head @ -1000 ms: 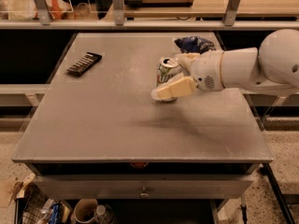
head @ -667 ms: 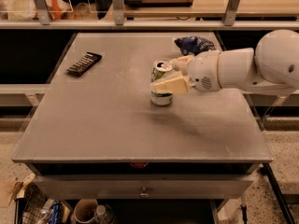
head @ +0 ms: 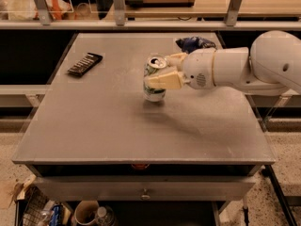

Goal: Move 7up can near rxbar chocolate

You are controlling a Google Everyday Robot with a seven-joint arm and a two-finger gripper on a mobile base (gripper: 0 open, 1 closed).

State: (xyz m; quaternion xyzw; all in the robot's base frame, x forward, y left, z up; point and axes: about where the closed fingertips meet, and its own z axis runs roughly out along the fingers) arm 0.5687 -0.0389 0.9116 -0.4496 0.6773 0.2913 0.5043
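The 7up can [head: 154, 92] is white and green with a silver top, upright near the middle of the grey table [head: 94, 126]. My gripper [head: 162, 72] reaches in from the right and is shut on the can, one cream finger [head: 164, 81] across its front and the other behind it. The can's base looks at or just above the table top. The rxbar chocolate [head: 84, 64], a flat dark bar with pale lines, lies at the table's back left, well to the left of the can.
A blue and white snack bag [head: 195, 44] lies at the back of the table, behind my arm. A shelf rail with metal posts runs along the far edge. Bins and a cup sit on the floor under the table's front.
My gripper has carried the 7up can leftwards across the table, towards the rxbar chocolate. The bar and the snack bag have not moved.
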